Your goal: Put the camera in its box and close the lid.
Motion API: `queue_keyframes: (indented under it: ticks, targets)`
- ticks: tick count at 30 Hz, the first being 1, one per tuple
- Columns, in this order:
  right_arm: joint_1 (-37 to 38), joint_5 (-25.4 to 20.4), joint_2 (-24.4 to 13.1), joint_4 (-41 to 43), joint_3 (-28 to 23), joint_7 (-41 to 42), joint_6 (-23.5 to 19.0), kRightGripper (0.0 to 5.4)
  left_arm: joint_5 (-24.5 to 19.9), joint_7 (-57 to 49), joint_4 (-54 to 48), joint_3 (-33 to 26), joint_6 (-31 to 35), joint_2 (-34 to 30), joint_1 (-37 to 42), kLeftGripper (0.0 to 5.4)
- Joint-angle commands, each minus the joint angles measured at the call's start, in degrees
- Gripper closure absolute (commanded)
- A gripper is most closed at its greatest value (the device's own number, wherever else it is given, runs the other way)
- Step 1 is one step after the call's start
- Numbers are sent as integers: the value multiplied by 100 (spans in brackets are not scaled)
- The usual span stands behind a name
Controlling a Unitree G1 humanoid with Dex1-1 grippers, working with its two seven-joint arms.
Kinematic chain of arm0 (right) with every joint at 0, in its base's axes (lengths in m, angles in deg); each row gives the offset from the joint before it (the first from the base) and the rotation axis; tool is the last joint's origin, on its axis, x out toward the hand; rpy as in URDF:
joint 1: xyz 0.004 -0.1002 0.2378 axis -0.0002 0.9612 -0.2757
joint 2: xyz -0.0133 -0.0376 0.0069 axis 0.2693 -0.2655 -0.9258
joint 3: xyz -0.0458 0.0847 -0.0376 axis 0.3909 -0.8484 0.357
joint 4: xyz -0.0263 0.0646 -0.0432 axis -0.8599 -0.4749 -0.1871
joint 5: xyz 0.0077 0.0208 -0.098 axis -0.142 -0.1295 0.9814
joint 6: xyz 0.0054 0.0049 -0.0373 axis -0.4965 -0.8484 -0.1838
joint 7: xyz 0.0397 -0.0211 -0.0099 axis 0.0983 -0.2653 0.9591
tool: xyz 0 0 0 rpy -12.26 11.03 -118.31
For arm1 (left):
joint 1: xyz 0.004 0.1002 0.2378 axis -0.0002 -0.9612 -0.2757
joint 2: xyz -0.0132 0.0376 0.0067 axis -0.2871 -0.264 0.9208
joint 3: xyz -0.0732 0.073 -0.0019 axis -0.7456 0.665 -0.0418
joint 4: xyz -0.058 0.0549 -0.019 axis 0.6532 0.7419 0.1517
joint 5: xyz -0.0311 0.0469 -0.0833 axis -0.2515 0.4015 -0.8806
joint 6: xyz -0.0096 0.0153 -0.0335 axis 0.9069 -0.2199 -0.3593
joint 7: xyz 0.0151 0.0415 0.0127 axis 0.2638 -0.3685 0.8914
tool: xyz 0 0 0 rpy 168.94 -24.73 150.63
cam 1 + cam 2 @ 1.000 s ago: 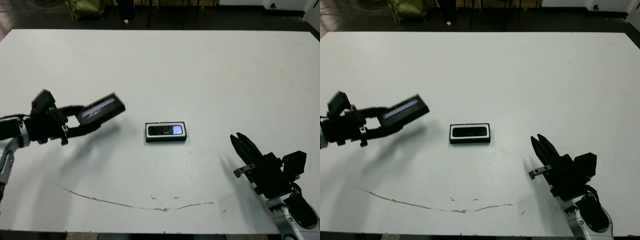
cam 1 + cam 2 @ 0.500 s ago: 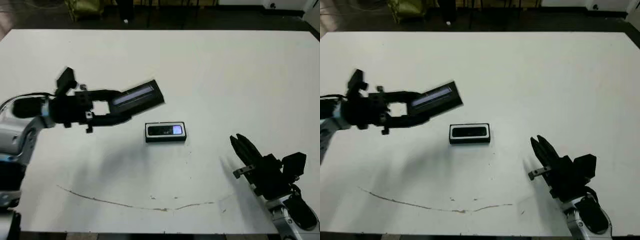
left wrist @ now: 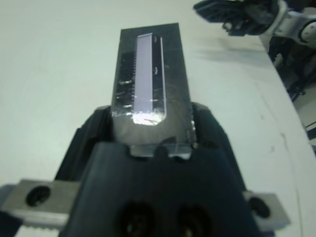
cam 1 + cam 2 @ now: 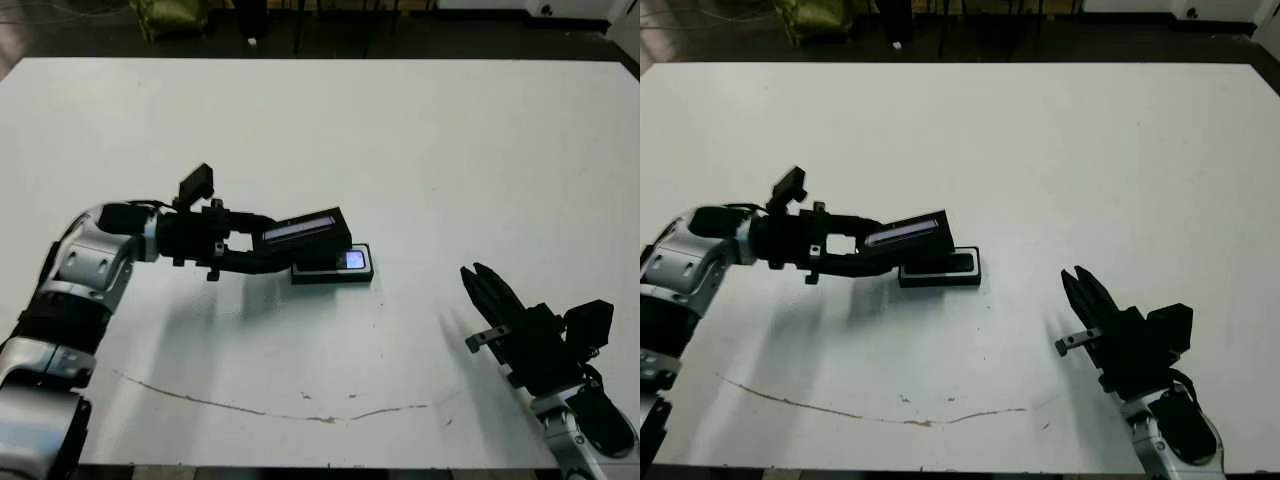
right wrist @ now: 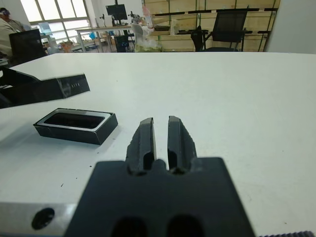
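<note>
While the flat black lid with silvery strip (image 4: 305, 230) hangs tilted over the white-lined black box (image 4: 334, 266) | left gripper (image 4: 262, 250) clamps lid | long axes near parallel | right gripper (image 4: 487, 296) idle, fingers nearly together, holding nothing.

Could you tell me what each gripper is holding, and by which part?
The left gripper clamps the lid by one short end. The right gripper holds nothing.

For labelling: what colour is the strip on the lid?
Pale lavender on the black lid; left wrist view.
</note>
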Motion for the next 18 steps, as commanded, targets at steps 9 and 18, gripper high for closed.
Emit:
queue_keyframes:
  ticks: [9, 18]
  targets:
    - [35, 10, -48, -2, -19, -27, -201, 540, 491, 13, 696, 79, -308, 190, 204, 304]
    - [32, 14, -58, -66, -25, 63, -123, 540, 694, -47, 978, 69, -578, 317, 227, 304]
